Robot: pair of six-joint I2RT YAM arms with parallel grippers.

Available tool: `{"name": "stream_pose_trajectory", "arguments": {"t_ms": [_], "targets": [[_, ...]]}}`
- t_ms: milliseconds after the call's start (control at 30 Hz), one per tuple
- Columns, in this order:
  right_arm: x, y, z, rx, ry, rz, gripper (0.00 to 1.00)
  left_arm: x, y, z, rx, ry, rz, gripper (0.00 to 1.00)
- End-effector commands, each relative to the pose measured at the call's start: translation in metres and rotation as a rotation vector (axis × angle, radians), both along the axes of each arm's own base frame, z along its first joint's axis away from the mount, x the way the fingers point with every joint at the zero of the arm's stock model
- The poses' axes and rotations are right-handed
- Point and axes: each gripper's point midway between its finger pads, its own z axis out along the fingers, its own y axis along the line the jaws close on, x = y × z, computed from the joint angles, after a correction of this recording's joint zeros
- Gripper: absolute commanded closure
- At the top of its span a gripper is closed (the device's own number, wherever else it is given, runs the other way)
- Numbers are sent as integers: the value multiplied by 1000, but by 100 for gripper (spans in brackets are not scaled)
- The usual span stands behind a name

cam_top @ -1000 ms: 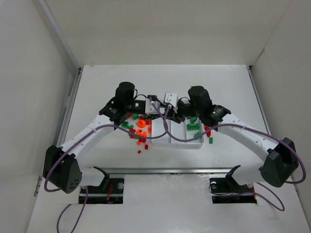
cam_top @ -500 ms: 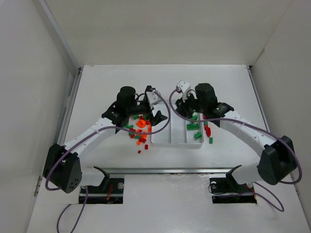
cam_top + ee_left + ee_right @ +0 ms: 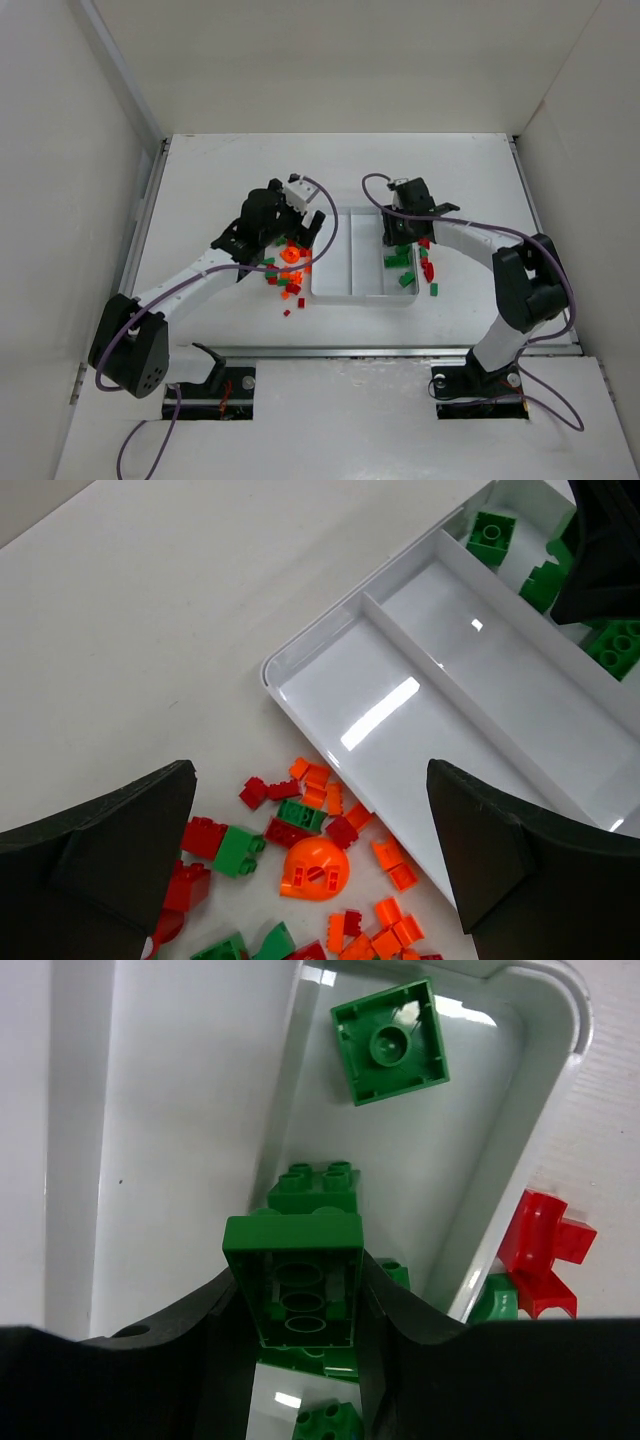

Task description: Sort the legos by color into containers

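Red, green and orange legos (image 3: 286,268) lie in a loose pile left of the white tray (image 3: 345,292). My left gripper (image 3: 296,230) hangs open above that pile. In the left wrist view its wide-apart fingers (image 3: 110,855) flank an orange dome piece (image 3: 315,868), and nothing is held. My right gripper (image 3: 399,232) is over the tray's right compartment, shut on a green brick (image 3: 295,1280). More green bricks (image 3: 390,1042) lie in that compartment below it. In the left wrist view the tray rim (image 3: 300,660) runs beside the pile.
A few red legos (image 3: 428,268) and a green one (image 3: 434,289) lie on the table just right of the tray. A red piece (image 3: 540,1245) rests against the tray's outer wall. White walls enclose the table on three sides.
My left gripper has opened wide and drawn back from the tray to above the pile. My right gripper has swung down over the right compartment with the green brick.
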Motion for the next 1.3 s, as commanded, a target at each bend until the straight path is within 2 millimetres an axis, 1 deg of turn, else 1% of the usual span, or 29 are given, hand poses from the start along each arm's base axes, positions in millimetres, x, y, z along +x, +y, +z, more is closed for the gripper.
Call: {"name": "stream_pose_trajectory", "arguments": {"t_ms": [0,33,67,100,167,267,300,333,433,467,533,567,600,633,667,700,733,767,800,833,900,933,967,1000,1033,1100,1167,1200,1267], "targets": [[26,-6,27,20,-57,-128,83,9,6,23,-43,-75,64,0],[26,-6,27,20,-57,-128,80,7,5,19,-41,-65,55,0],[27,-8,27,14,-60,-134,73,6,6,22,-46,-73,55,0],[28,-11,27,13,-60,-143,69,7,5,25,-51,-81,55,0],[28,-11,27,13,-60,-143,58,6,6,20,-46,-73,55,0],[29,-11,32,17,-67,-143,49,6,6,20,-46,-73,55,0],[29,-13,32,9,-71,-149,41,6,6,26,-49,-93,52,0],[30,-13,35,9,-71,-149,37,6,6,26,-49,-94,52,0],[29,-15,34,-1,-66,-155,28,6,6,24,-49,-94,52,0],[31,-14,37,3,-74,-155,26,6,7,30,-53,-116,50,0],[28,-17,39,-9,-69,-162,25,5,8,26,-48,-108,49,0],[30,-16,55,10,-106,-162,25,4,8,29,-53,-116,49,0],[29,-19,61,4,-116,-170,25,4,11,24,-35,-115,56,0],[29,-21,70,8,-139,-176,24,3,12,26,-40,-124,56,0],[30,-25,81,2,-171,-194,22,5,15,26,-34,-128,76,0],[29,-29,103,17,-227,-207,22,7,17,26,-34,-138,94,0],[27,-38,109,22,-241,-238,20,8,22,21,-38,-124,131,0],[25,-43,114,36,-253,-260,20,11,23,21,-47,-127,146,0],[22,-56,111,44,-241,-283,21,13,23,21,-55,-127,161,0],[17,-63,115,66,-247,-299,24,14,24,21,-61,-123,175,0],[15,-78,105,70,-226,-328,43,16,23,20,-63,-125,175,0],[12,-83,93,53,-191,-340,51,17,23,23,-71,-135,175,0],[10,-85,86,50,-162,-341,58,17,21,26,-79,-142,167,0],[5,-83,76,40,-119,-318,73,17,21,26,-79,-142,167,0],[3,-81,69,41,-90,-308,76,15,21,21,-74,-135,167,0],[-3,-80,50,40,-25,-300,75,15,23,25,-62,-155,160,0],[-10,-82,36,26,9,-301,69,15,23,26,-51,-163,156,0],[-7,-81,38,37,2,-310,65,15,25,21,-43,-157,164,0],[-7,-90,26,21,21,-336,63,15,25,21,-43,-157,164,0]]}}
